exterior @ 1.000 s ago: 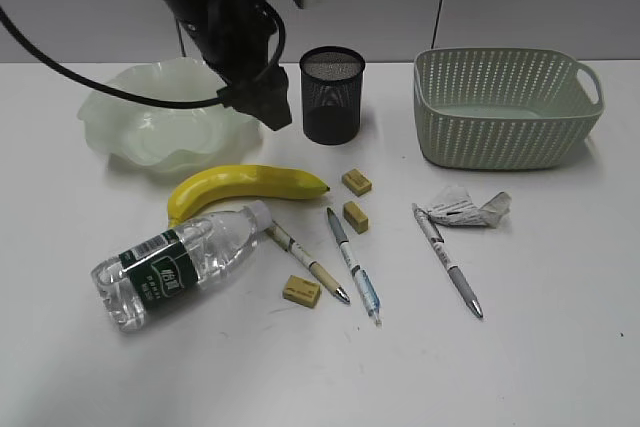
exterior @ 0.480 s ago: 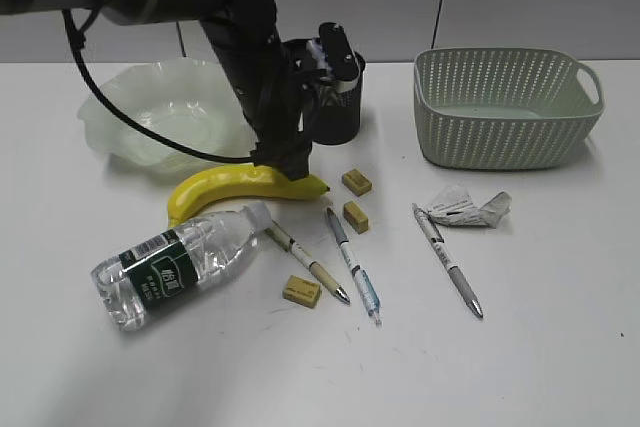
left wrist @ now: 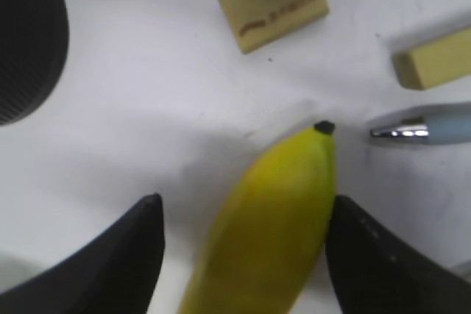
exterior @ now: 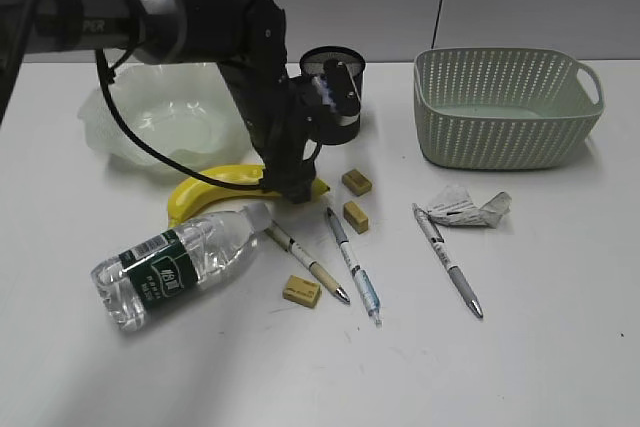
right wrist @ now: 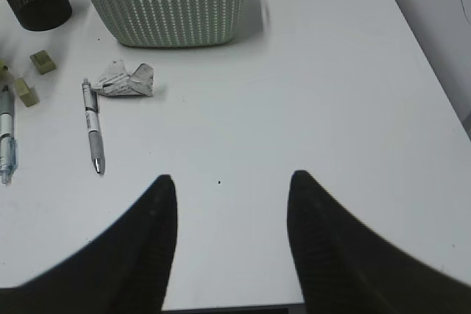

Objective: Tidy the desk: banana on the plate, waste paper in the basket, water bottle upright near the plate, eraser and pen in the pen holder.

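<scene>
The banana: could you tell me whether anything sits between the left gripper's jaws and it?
Nothing visible does. The left gripper has its open jaws on either side of the banana near its dark tip, with only bare desk in the gaps. The erasers and the pen tip lie beyond the tip.

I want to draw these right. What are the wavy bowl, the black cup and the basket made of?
Bowl: looks like pale green glass or clear plastic, glossy and see-through; I can't tell which.
Cup: probably black metal wire mesh, since it shows a fine grid of tiny holes.
Basket: likely matte sage-green plastic, moulded in one piece with rows of slits.
</scene>
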